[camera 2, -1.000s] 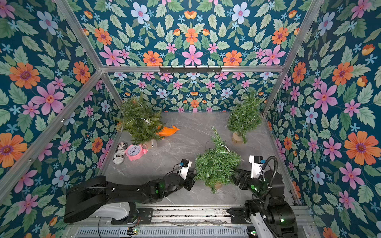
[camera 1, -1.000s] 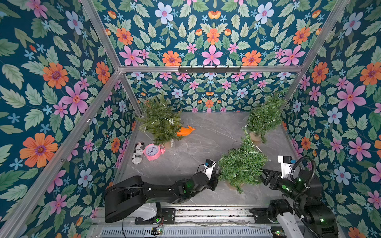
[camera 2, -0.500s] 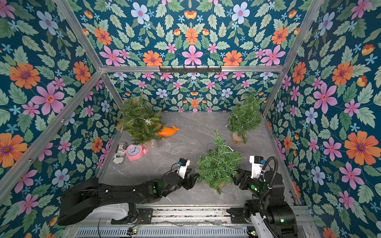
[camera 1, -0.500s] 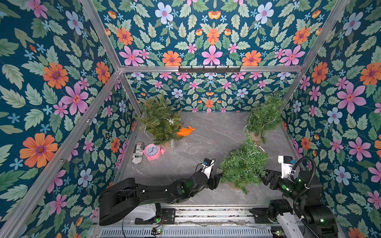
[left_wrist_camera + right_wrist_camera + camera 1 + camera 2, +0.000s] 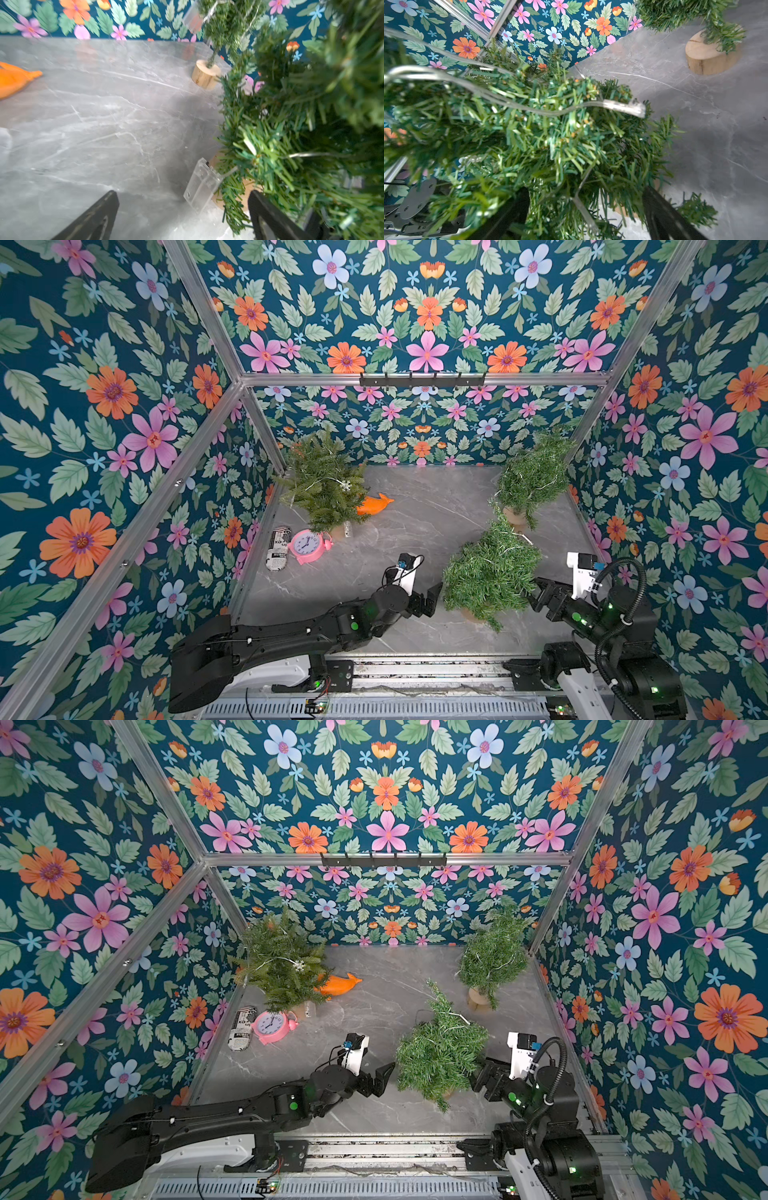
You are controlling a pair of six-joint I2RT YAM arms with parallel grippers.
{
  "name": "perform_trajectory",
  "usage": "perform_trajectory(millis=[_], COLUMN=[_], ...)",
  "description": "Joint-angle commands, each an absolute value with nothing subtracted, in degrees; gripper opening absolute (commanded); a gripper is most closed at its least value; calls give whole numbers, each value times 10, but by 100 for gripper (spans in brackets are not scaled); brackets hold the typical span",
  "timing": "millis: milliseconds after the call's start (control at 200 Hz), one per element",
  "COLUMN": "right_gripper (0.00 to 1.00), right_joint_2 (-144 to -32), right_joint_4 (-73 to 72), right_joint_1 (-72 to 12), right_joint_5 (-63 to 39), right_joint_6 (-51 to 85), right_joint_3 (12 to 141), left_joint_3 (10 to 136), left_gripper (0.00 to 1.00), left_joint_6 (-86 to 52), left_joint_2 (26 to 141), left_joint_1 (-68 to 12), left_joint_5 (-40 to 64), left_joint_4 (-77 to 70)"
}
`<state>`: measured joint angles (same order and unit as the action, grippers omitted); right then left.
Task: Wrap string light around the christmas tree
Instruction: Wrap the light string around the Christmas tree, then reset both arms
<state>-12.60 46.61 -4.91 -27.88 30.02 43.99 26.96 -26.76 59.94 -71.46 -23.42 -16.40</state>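
The christmas tree (image 5: 490,572) (image 5: 440,1052), small and green on a wooden disc base (image 5: 247,188), stands near the front between both arms. A thin clear string light (image 5: 529,108) (image 5: 517,536) lies across its branches. The light's clear battery box (image 5: 201,185) leans at the foot of the tree. My left gripper (image 5: 432,599) (image 5: 182,218) is open just left of the tree with nothing between its fingers. My right gripper (image 5: 530,593) (image 5: 585,216) is open against the tree's right side. Branches and a strand of wire sit between its spread fingers.
Two more small trees with lights stand at the back left (image 5: 324,489) and back right (image 5: 534,477). An orange toy fish (image 5: 374,504), a pink alarm clock (image 5: 307,545) and a printed can (image 5: 277,547) lie on the left. Floral walls enclose the marble table (image 5: 415,522).
Both grippers have opened wider, the left one most. The left arm has drawn back slightly. The tree has barely shifted.
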Motion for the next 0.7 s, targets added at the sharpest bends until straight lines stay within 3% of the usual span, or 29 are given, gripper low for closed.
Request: perform_trajectory(millis=[0,470,695], right_gripper=[88,88,86], right_joint_2=[-127,-92,-24], right_joint_4=[464,464,398], right_joint_1=[-49,-50,-50], right_joint_5=[-267,-165,-14], right_joint_6=[296,241,236], right_joint_3=[460,545,510], left_joint_3=[285,310,296], left_gripper=[99,99,99], left_joint_6=[-244,-106,-66], left_joint_2=[573,371,299], left_joint_1=[-714,-714,-714], left_joint_5=[-285,-405,-640], left_joint_4=[-102,-55,-37])
